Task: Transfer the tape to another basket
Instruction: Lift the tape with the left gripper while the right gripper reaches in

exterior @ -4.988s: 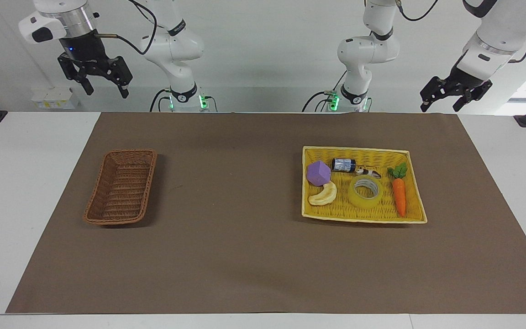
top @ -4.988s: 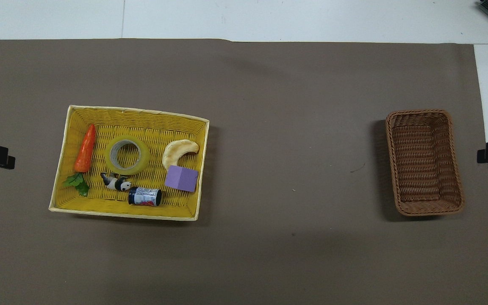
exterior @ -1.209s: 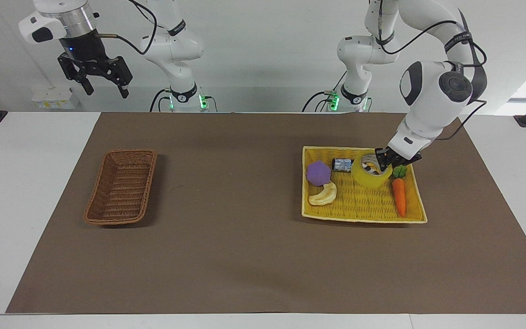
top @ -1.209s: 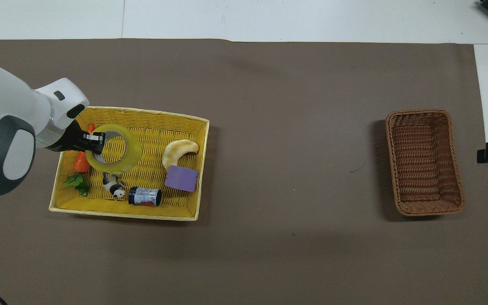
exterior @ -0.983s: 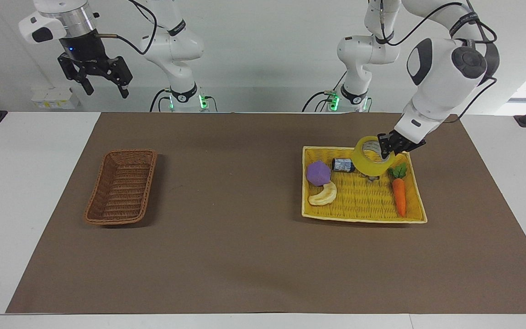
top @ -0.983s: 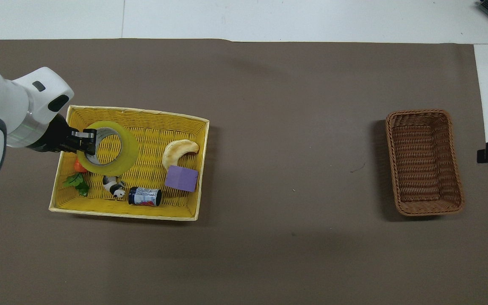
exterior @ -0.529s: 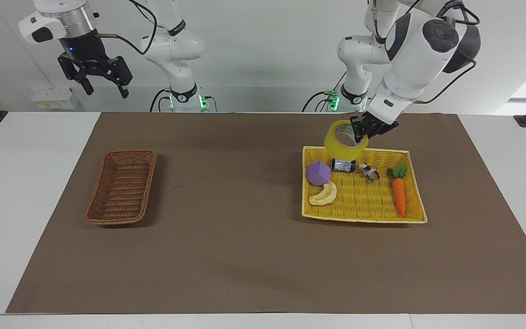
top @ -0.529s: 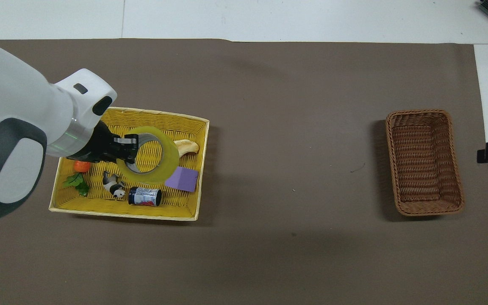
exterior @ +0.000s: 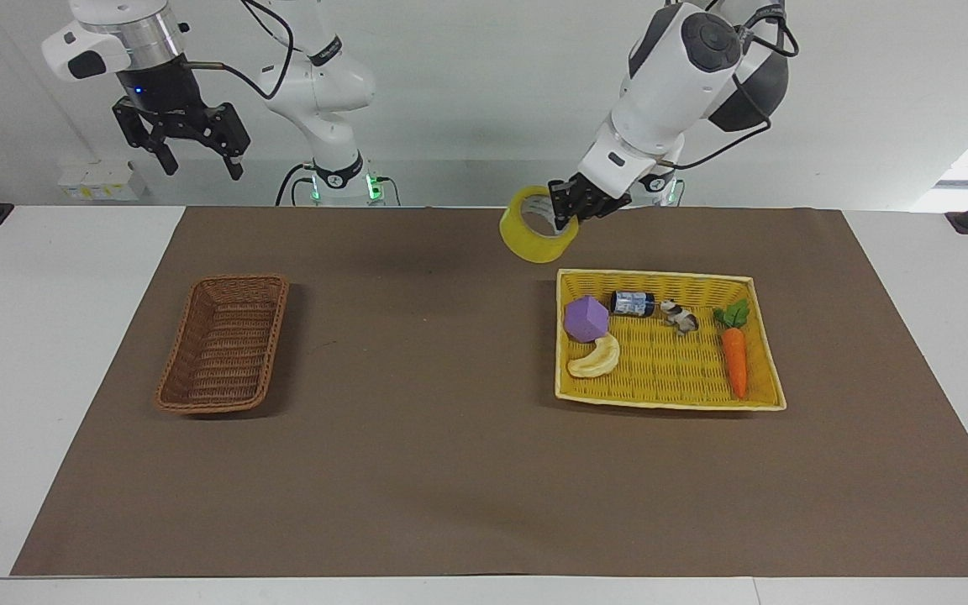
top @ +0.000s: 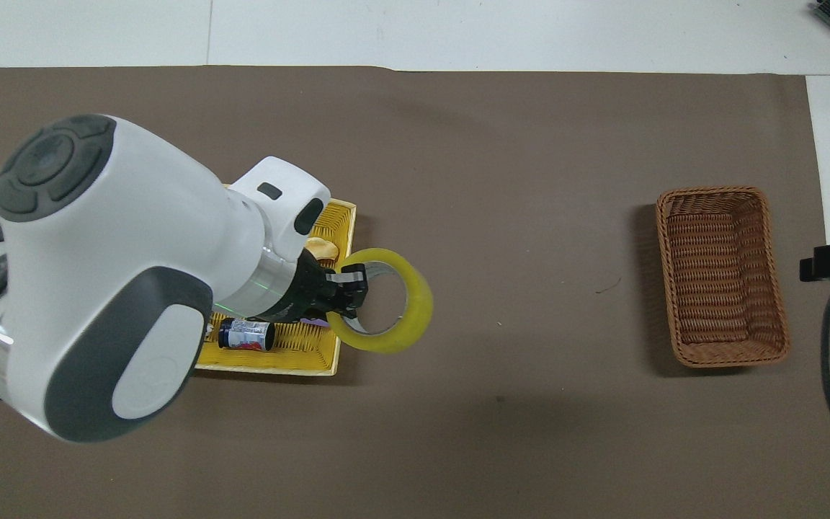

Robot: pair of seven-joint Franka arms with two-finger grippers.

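The tape (exterior: 532,225) is up in the air. The left gripper (exterior: 565,210) holds it by pinching one side of the yellow ring, one finger inside the hole and one outside. The roll hangs over the bare brown mat (exterior: 450,470), just past the edge of the yellow tray basket (exterior: 670,402), on the side toward the middle of the table. It touches nothing but the gripper.

The things in the yellow tray are a purple block (exterior: 586,318), a cream banana toy (exterior: 594,358), a small dark can (exterior: 633,303), a little panda toy (exterior: 680,318) and an orange carrot toy (exterior: 733,359).

The brown basket (exterior: 224,343) sits well apart, at the right arm's end of the table. Nothing can be seen in it.

The right gripper (exterior: 180,147) waits high up at its own end, with its fingers spread.

So the pick-up looks done: the tape is out of the yellow tray. What is left is to pass it on to the right gripper, which is to lower it into the brown basket and let go. That is most of the way to go.
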